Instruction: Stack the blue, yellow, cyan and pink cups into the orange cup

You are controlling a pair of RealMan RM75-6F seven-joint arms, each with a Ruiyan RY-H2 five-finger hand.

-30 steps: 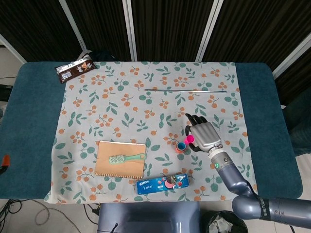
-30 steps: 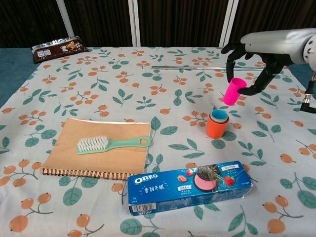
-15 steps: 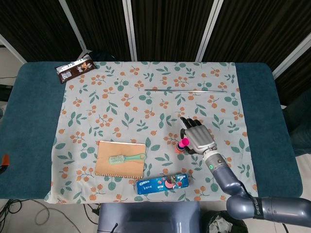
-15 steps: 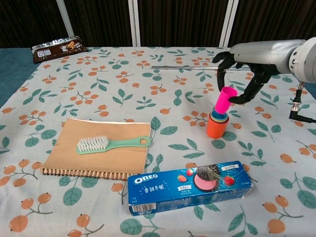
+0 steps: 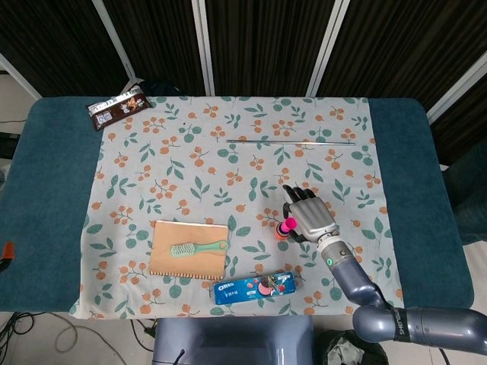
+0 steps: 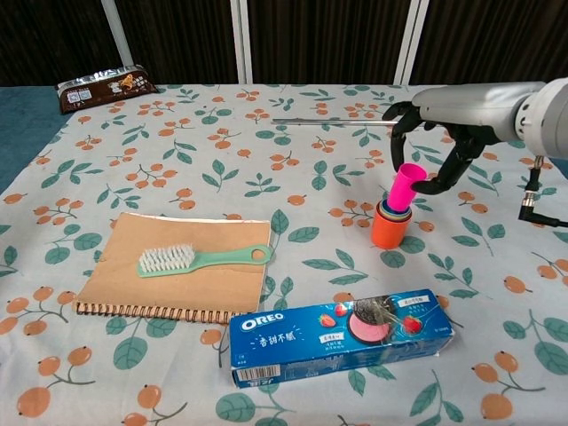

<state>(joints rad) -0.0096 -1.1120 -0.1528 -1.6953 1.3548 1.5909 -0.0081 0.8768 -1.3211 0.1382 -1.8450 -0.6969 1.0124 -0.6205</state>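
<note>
An orange cup (image 6: 389, 231) stands on the floral cloth with the blue, yellow and cyan cups (image 6: 395, 210) nested inside it. The pink cup (image 6: 404, 185) is held tilted, its lower end in the mouth of the stack. My right hand (image 6: 441, 142) grips the pink cup from the right, its dark fingers curled around it. In the head view the same hand (image 5: 310, 217) covers at most part of the stack (image 5: 282, 233), and the pink cup (image 5: 288, 225), a dark blue ring and the orange cup show. My left hand is not in either view.
An Oreo box (image 6: 342, 335) lies in front of the stack. A notebook (image 6: 177, 280) with a green brush (image 6: 202, 258) on it lies to the left. A thin metal rod (image 6: 337, 121) lies behind, and a snack packet (image 6: 105, 87) sits at the far left corner.
My right hand has carried the pink cup left and down, from beside the stack to the mouth of the nested cups.
</note>
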